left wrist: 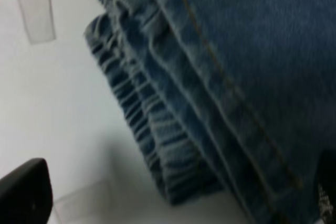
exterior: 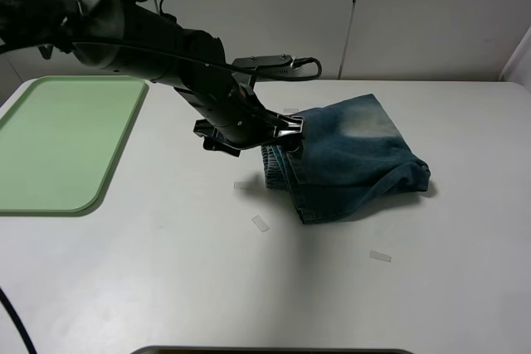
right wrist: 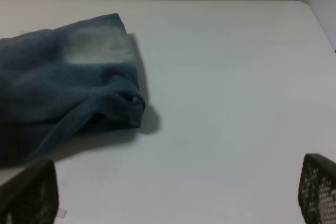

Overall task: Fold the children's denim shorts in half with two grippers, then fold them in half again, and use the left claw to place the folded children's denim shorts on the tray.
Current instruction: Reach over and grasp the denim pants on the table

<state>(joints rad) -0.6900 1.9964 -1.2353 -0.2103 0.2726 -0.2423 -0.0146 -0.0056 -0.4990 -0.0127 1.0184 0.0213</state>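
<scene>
The children's denim shorts [exterior: 353, 159] lie folded into a thick stack right of the table's middle, with a pale faded patch on top. The gathered waistband layers [left wrist: 152, 129] face left. My left gripper [exterior: 286, 134] hangs over that waistband edge. In the left wrist view the left gripper [left wrist: 173, 195] is open, its fingertips [left wrist: 23, 192] wide apart on either side of the waistband layers. In its own view my right gripper [right wrist: 176, 195] is open and holds nothing. It is set back from the shorts [right wrist: 68, 87] over bare table. The pale-green tray [exterior: 58, 138] sits at the far left.
Small paper scraps [exterior: 260, 223] [exterior: 380, 256] lie on the white table in front of the shorts, and one more scrap [left wrist: 37, 14] lies beside the waistband. A white wall runs behind the table. The left arm's cables loop above the tray side.
</scene>
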